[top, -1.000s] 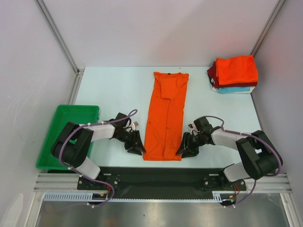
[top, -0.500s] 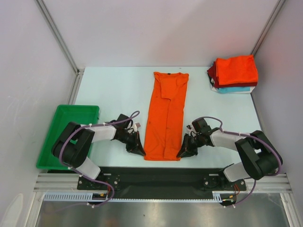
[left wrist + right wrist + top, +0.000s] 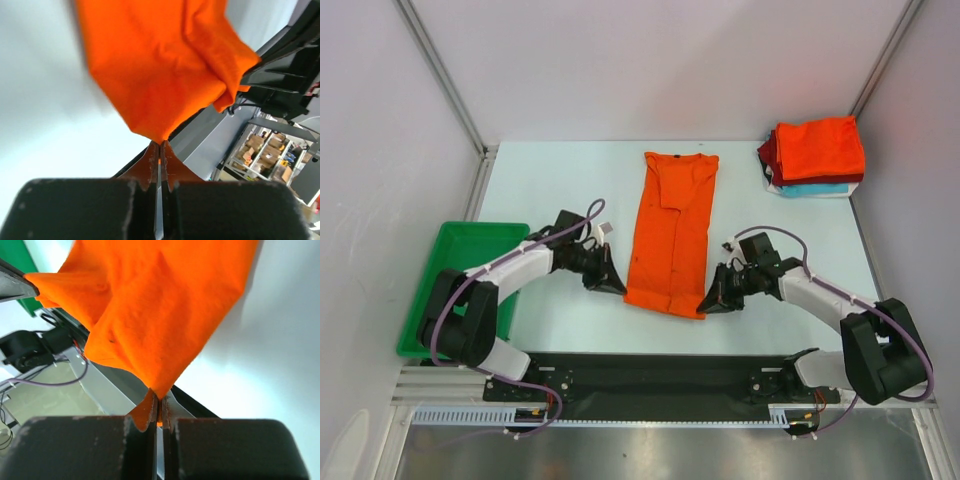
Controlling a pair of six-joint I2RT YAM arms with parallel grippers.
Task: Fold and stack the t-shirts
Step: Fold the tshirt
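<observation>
My left pincer (image 3: pixel 617 288) and right pincer (image 3: pixel 708 304) each clamp a near corner of the orange shirt (image 3: pixel 672 220), already narrowed lengthwise; crosswise folding and stacking on the folded pile (image 3: pixel 817 155) remain.

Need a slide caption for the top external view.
Left gripper and right gripper each pinch a near corner of the orange t-shirt.

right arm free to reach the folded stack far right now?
Probably not yet: the right fingers are shut on the orange shirt at its near corner. Nothing lies between them and the folded stack.
</observation>
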